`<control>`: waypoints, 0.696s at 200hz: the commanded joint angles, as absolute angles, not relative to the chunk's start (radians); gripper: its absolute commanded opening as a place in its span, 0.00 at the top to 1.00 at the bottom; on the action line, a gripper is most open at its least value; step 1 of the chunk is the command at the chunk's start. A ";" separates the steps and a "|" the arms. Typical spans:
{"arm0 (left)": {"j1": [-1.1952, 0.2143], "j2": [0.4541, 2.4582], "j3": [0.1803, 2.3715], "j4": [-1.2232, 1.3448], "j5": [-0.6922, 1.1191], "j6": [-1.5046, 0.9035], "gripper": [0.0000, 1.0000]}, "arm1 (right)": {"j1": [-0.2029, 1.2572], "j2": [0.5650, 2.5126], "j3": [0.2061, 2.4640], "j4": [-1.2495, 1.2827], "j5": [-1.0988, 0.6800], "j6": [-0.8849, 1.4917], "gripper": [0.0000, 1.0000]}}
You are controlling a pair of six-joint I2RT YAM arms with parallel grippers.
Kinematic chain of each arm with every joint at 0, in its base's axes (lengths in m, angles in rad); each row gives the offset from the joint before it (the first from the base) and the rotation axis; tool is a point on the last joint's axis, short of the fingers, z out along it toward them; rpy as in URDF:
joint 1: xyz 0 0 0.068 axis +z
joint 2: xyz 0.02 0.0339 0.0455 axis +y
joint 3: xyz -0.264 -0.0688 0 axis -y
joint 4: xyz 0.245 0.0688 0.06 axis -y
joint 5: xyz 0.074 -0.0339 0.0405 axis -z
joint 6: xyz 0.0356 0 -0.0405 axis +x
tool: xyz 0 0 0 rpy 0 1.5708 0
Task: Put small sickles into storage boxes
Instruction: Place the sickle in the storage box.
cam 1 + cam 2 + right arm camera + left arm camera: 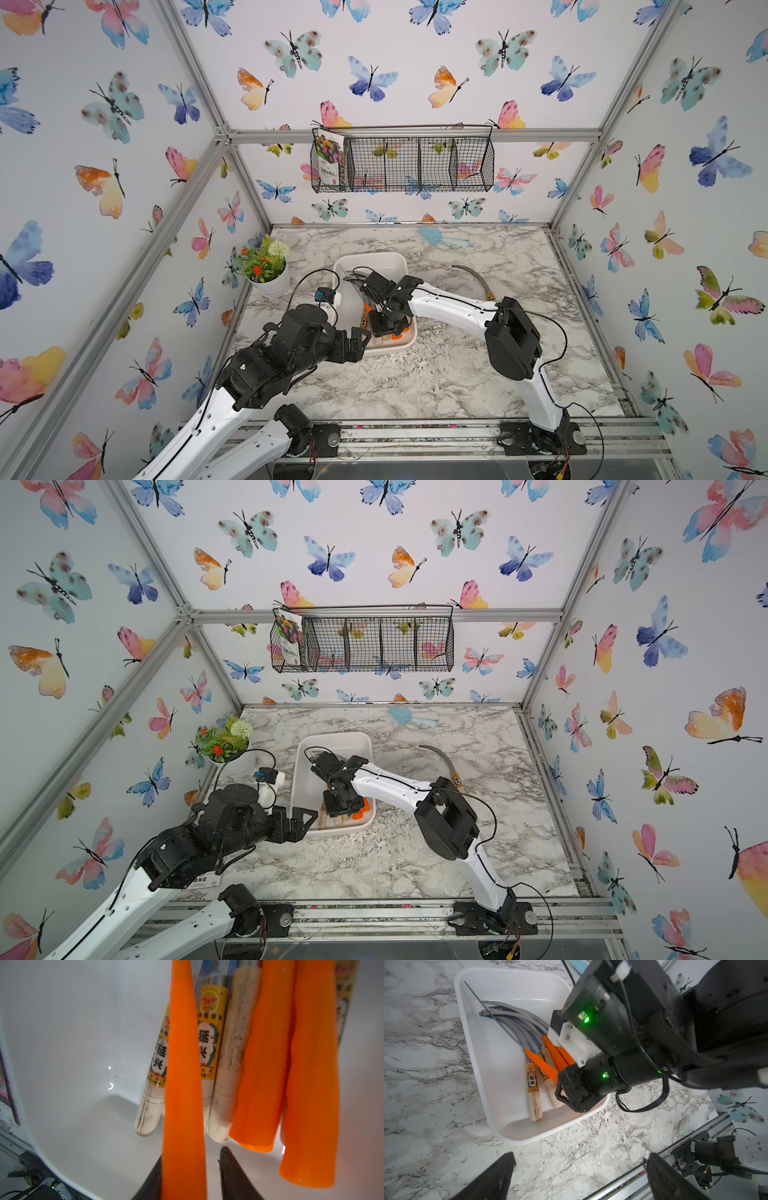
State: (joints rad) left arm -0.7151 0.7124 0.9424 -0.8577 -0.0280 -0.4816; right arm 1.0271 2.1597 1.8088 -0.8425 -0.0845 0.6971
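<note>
Orange- and wood-handled sickles (517,1028) lie bunched in the white tray (374,257) at mid-frame, where the right claw (191,1155) stands slightly parted astride one orange handle (182,1084), the left claw (577,1178) gapes wide by the tray's lower-left corner, and another sickle (473,277) lies on the marble table (415,382) right of centre.

Grey-bladed sickles (533,1057) in white tray (500,1068)

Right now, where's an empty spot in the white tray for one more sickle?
In the white tray, the floor is bare between its wall on the flower pot side and the nearest wooden-handled sickle. The other side is crowded: sickles piled under the right gripper.
</note>
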 commanded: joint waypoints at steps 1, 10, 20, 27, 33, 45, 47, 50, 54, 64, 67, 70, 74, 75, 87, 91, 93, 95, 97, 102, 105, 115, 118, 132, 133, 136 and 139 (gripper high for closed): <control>-0.710 0.734 0.994 -0.859 -0.057 -0.443 0.02 | 1.031 2.095 1.781 -0.879 -0.055 0.710 0.54; -0.710 0.747 1.006 -0.856 -0.061 -0.436 0.02 | 1.032 2.083 1.781 -0.889 -0.047 0.709 0.53; -0.710 0.761 1.018 -0.850 -0.062 -0.431 0.02 | 1.031 2.069 1.782 -0.898 -0.034 0.710 0.51; -0.710 0.770 1.025 -0.845 -0.061 -0.427 0.02 | 1.031 2.057 1.782 -0.903 -0.024 0.708 0.50; -0.709 0.780 1.031 -0.841 -0.059 -0.424 0.02 | 1.031 2.046 1.781 -0.907 -0.014 0.708 0.48; -0.709 0.798 1.038 -0.826 -0.051 -0.421 0.02 | 1.031 2.027 1.778 -0.914 0.003 0.706 0.41; -0.709 0.801 1.040 -0.824 -0.049 -0.420 0.02 | 1.030 2.024 1.779 -0.914 0.006 0.706 0.40; -0.709 0.806 1.040 -0.820 -0.048 -0.420 0.02 | 1.029 2.020 1.778 -0.914 0.010 0.706 0.39; -0.708 0.812 1.043 -0.815 -0.044 -0.417 0.02 | 1.029 2.014 1.776 -0.916 0.015 0.703 0.37; -0.708 0.830 1.048 -0.803 -0.038 -0.415 0.02 | 1.025 2.001 1.773 -0.921 0.023 0.702 0.30; -0.706 0.834 1.050 -0.799 -0.035 -0.413 0.02 | 1.024 1.997 1.772 -0.924 0.024 0.703 0.28; -0.706 0.840 1.052 -0.793 -0.035 -0.413 0.02 | 1.022 1.995 1.770 -0.926 0.025 0.703 0.26; -0.706 0.847 1.055 -0.789 -0.031 -0.409 0.02 | 1.019 1.989 1.767 -0.928 0.026 0.702 0.23; -0.705 0.848 1.055 -0.787 -0.031 -0.408 0.02 | 1.018 1.989 1.767 -0.929 0.026 0.702 0.22; -0.703 0.870 1.065 -0.774 -0.025 -0.403 0.02 | 1.008 1.974 1.752 -0.930 0.030 0.701 0.13; -0.701 0.877 1.070 -0.771 -0.023 -0.402 0.02 | 1.004 1.969 1.747 -0.931 0.031 0.700 0.10; -0.700 0.882 1.071 -0.768 -0.022 -0.400 0.02 | 1.002 1.966 1.745 -0.931 0.031 0.701 0.09; -0.700 0.884 1.073 -0.765 -0.021 -0.400 0.02 | 1.000 1.964 1.742 -0.930 0.031 0.700 0.08; -0.698 0.888 1.074 -0.764 -0.019 -0.398 0.02 | 0.997 1.961 1.739 -0.931 0.031 0.701 0.07; -0.697 0.898 1.079 -0.758 -0.013 -0.396 0.02 | 0.992 1.954 1.732 -0.928 0.030 0.700 0.06; -0.694 0.903 1.082 -0.754 -0.010 -0.396 0.02 | 0.988 1.950 1.727 -0.929 0.029 0.698 0.06; -0.689 0.921 1.090 -0.742 0.003 -0.391 0.02 | 0.974 1.938 1.715 -0.930 0.033 0.695 0.02; -0.688 0.927 1.093 -0.737 0.008 -0.389 0.02 | 0.969 1.935 1.712 -0.931 0.034 0.693 0.02; -0.680 0.953 1.100 -0.714 0.029 -0.384 0.02 | 0.945 1.915 1.691 -0.931 0.034 0.686 0.02; -0.680 0.954 1.100 -0.712 0.030 -0.383 0.02 | 0.943 1.914 1.690 -0.931 0.034 0.686 0.02; -0.680 0.960 1.102 -0.707 0.033 -0.382 0.02 | 0.937 1.910 1.683 -0.932 0.034 0.684 0.02; -0.679 0.966 1.104 -0.703 0.038 -0.380 0.02 | 0.931 1.906 1.678 -0.932 0.033 0.683 0.02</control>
State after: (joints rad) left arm -0.6918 0.9321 1.0740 -0.7628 -0.0128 -0.4091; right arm 0.9730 1.9457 1.7130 -0.8978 0.0055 0.6949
